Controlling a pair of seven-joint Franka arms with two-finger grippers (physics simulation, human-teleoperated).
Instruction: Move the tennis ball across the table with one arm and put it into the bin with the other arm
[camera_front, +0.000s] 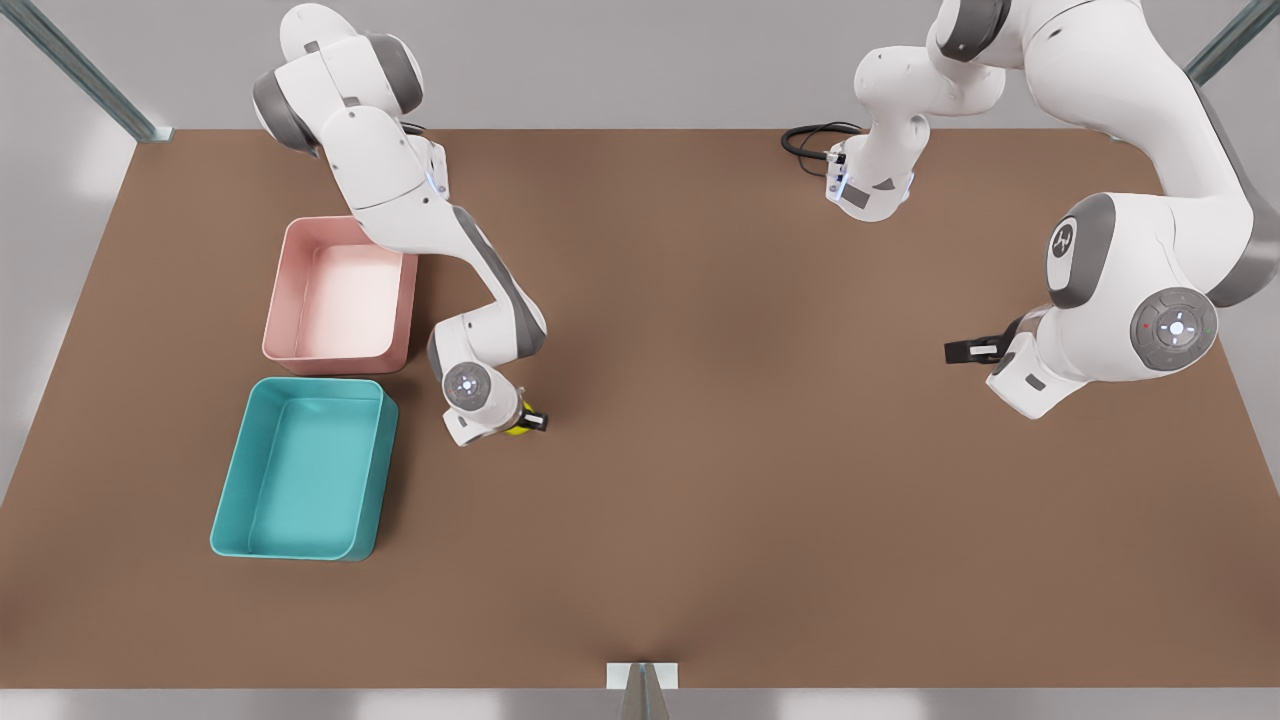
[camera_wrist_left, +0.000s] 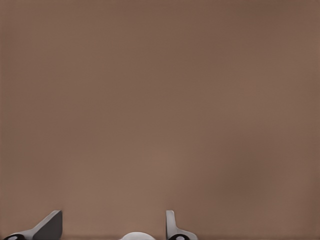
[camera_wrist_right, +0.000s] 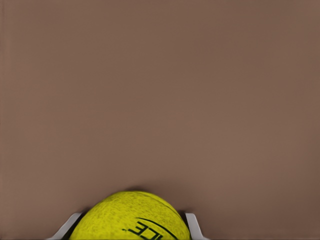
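The tennis ball (camera_front: 518, 428) (camera_wrist_right: 131, 217) is yellow-green with dark lettering and sits between the fingers (camera_wrist_right: 194, 226) of my right gripper (camera_front: 526, 422) (camera_wrist_right: 131, 227), which is shut on it. That gripper is low over the brown table, just to the front view's right of the two bins. My left gripper (camera_front: 962, 350) (camera_wrist_left: 111, 229) hangs over bare table at the front view's right. It is open, with nothing between its fingertips (camera_wrist_left: 50, 226).
A pink bin (camera_front: 281, 300) and a teal bin (camera_front: 236, 478) stand side by side on the front view's left, both empty. A black cable (camera_front: 808, 136) loops at the table's far edge. Bare brown table lies between the two arms.
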